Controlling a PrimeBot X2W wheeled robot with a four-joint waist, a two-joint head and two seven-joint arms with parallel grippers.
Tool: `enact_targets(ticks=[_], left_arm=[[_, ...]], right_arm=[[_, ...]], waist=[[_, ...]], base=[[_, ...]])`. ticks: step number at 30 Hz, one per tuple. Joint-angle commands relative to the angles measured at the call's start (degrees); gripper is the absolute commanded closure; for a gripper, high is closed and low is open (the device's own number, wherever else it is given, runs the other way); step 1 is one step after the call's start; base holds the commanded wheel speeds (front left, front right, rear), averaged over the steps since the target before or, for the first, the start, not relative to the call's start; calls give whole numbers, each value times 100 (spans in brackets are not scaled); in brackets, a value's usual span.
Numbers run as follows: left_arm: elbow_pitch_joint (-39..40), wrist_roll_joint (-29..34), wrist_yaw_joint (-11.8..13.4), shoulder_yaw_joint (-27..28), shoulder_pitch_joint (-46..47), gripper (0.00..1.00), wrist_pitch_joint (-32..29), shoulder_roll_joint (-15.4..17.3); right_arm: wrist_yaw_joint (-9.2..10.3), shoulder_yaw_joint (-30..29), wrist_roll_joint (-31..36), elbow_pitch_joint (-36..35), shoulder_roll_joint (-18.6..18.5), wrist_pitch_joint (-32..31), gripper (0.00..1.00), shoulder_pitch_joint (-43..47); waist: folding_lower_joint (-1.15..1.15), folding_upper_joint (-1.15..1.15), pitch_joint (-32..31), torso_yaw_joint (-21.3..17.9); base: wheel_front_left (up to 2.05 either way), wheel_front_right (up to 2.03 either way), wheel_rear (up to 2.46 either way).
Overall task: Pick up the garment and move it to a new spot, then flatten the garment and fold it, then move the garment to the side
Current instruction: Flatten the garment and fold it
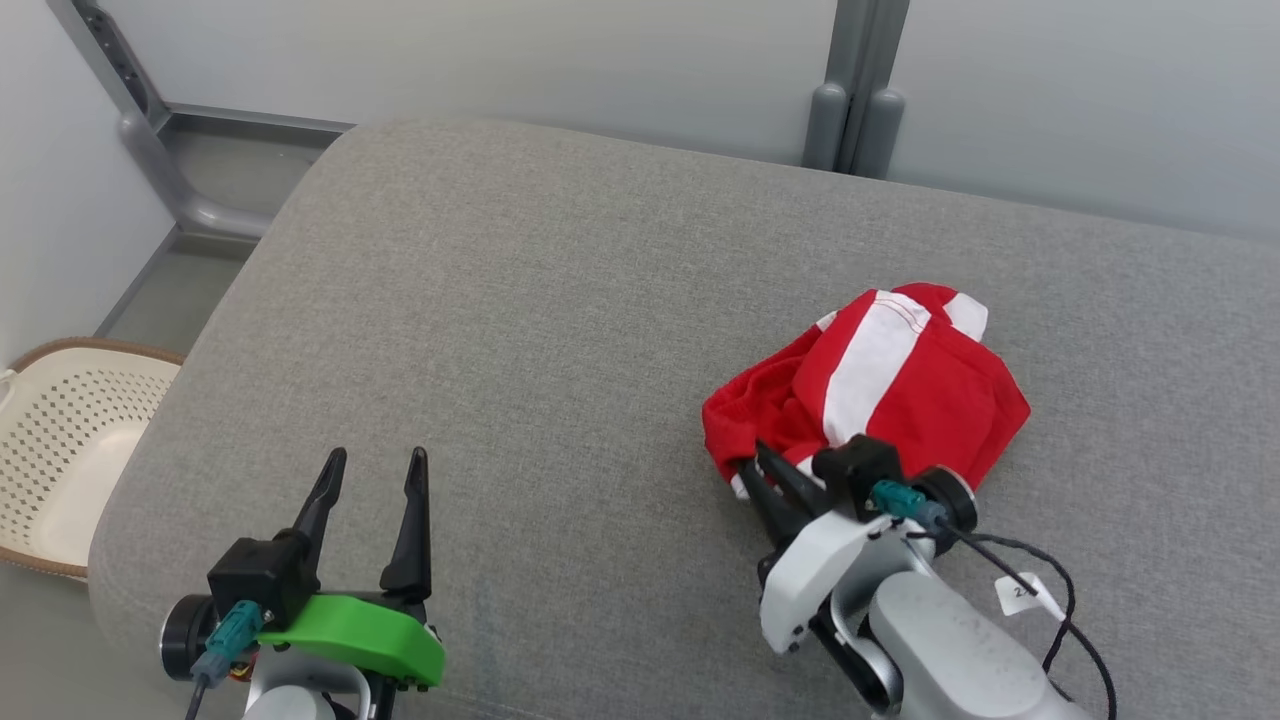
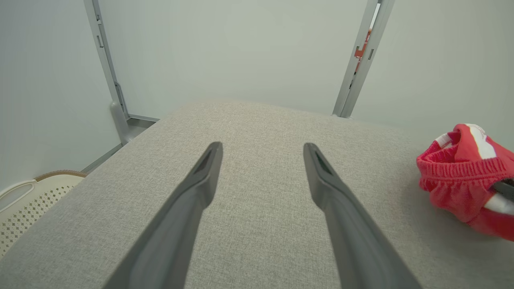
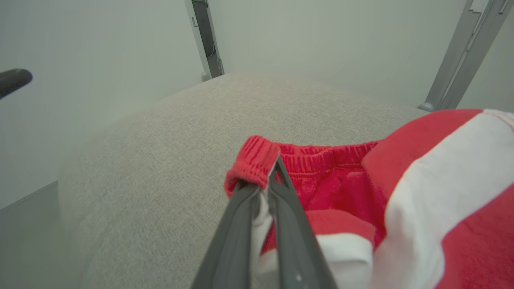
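Near left: left tool (image 1: pixel 378 458), fingers spread to full width, nothing between them. Parked low over the grey fabric cushion (image 1: pixel 550 300), pointing away from the body, forearm roughly level, well apart from the work.

Near right: right tool (image 1: pixel 757 458), clamped shut on the near-left edge of the red shorts (image 1: pixel 900 400). Viewed along its own fingers: pinches a fold of elastic waistband (image 3: pixel 253 162) together with a scrap of white trim. Fingers aimed forward and to the left, pale forearm entering from the lower right corner, black cable (image 1: pixel 1075 600) looped behind the wrist.

Shorts: crumpled heap on the right half of the cushion. Appear lifted off it at the gripped edge. Broad white stripe (image 1: pixel 870 370) running over the top.

Handling, as judgement:
- Light, limp knit; no stiffness, not slippery, not fragile.
- Expect sag and partial unfolding on lifting. A one-point pinch likely leaves the rest hanging in a bunch.
- Waistband the best hold: thick, gathered, unlikely to slide out.
- For flattening, suggest a second hold farther along the same band with the free tool, then a pull apart.

Farther: cream perforated laundry basket (image 1: pixel 60 440) off the cushion's left edge, lower down. Grey metal frame posts (image 1: pixel 850 100) and pale wall panels beyond.
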State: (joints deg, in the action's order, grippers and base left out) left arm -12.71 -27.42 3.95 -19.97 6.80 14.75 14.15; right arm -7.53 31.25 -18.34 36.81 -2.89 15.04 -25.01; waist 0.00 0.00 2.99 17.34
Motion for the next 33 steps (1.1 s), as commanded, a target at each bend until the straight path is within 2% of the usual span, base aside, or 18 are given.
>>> enact_targets(ticks=[1,2,3,8,13,17,21,25,33], left_arm=[[-14,13,-31,0,87,0,25,-18],[-19,16,-34,-7,93,0,27,-23],[-29,18,-34,-3,94,0,28,-22],[-28,3,14,50,51,0,38,-4],[-36,-3,26,82,24,0,44,7],[-38,6,29,91,-4,0,42,-2],[-56,22,-26,69,30,0,40,-35],[-76,40,-53,39,71,0,43,-83],[-124,60,-95,34,122,0,47,-197]], right_arm=[[10,249,-211,67,-4,17,100,82],[10,441,-307,128,-2,16,53,127],[10,626,-470,181,-7,17,0,148],[10,858,-720,143,-15,16,0,-19],[10,324,-415,-10,-52,16,0,-194],[10,-118,-141,8,-308,16,0,-427],[10,-289,34,312,-549,16,0,-816],[10,-119,-64,776,-729,-84,0,-1253],[10,481,-518,1570,-908,-683,0,-1810]], waist=[[0,0,36,62],[0,0,37,73],[0,0,38,77],[0,0,43,-21],[0,0,-1,-151],[0,0,-21,-205],[0,0,-5,-178],[0,0,51,-88],[0,0,217,129]], base=[[0,0,0],[0,0,0],[0,0,0],[0,0,0],[0,0,0],[0,0,0],[0,0,0],[0,0,0],[0,0,0]])
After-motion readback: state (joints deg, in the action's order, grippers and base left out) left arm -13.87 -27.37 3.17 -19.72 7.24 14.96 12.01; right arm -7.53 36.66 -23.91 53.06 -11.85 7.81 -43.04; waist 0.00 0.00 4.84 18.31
